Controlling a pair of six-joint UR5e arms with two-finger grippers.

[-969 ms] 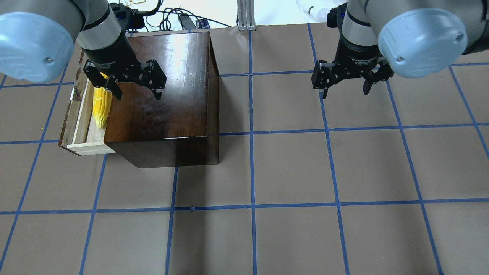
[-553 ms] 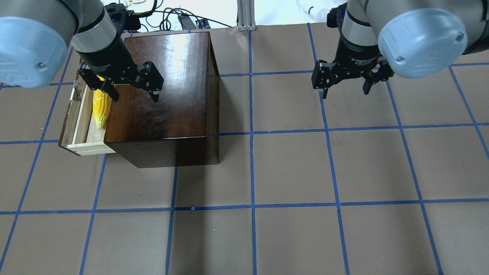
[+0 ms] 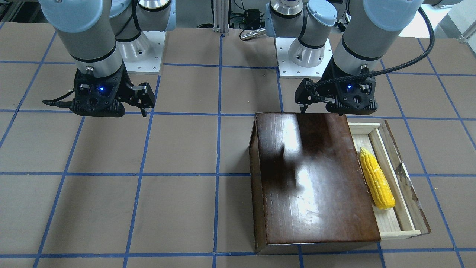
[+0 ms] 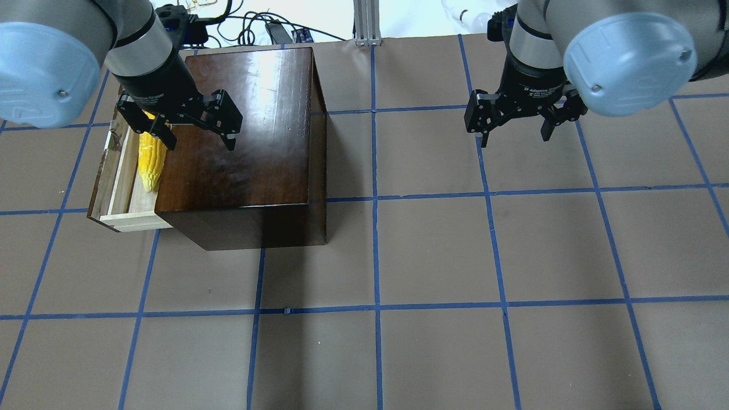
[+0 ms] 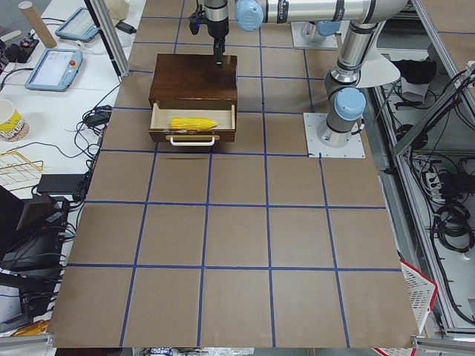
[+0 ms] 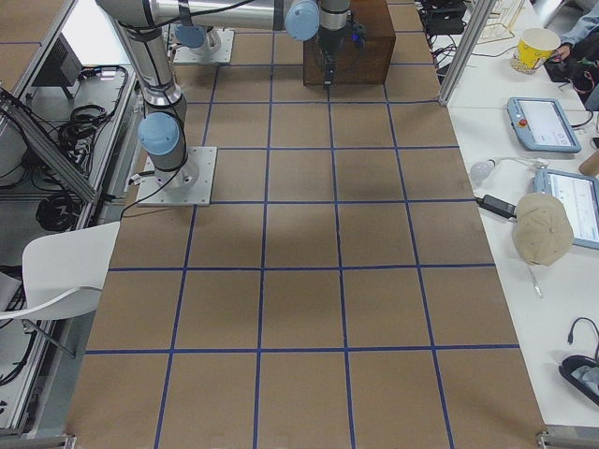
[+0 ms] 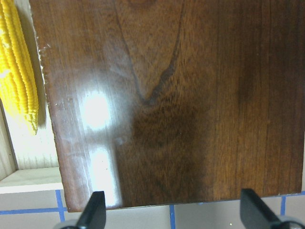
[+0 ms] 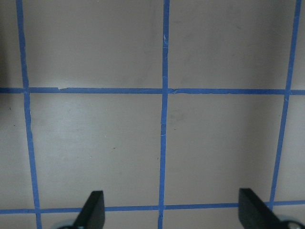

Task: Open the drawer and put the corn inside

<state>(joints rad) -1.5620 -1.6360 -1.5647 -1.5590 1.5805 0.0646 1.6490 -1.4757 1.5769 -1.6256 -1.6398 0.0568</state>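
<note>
1. Your left gripper [image 4: 199, 142] hung over the box [image 4: 250, 136], spread wide, holding nothing.
2. Your right gripper [image 4: 514, 136] hung above the table [image 4: 433, 256], spread too.
3. One corn [image 3: 376, 178] lay in the one open drawer [image 3: 407, 184].

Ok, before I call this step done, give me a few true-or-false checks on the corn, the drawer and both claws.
1. The corn lies inside the drawer. True.
2. The left claw is shut on the corn. False: it is open and empty, above the top of the box, with the corn lying free below and to one side.
3. The right claw is open over the table, holding nothing. True.
4. The drawer is pushed fully into the box. False: it is pulled out, with its pale-wood tray exposed.
</note>
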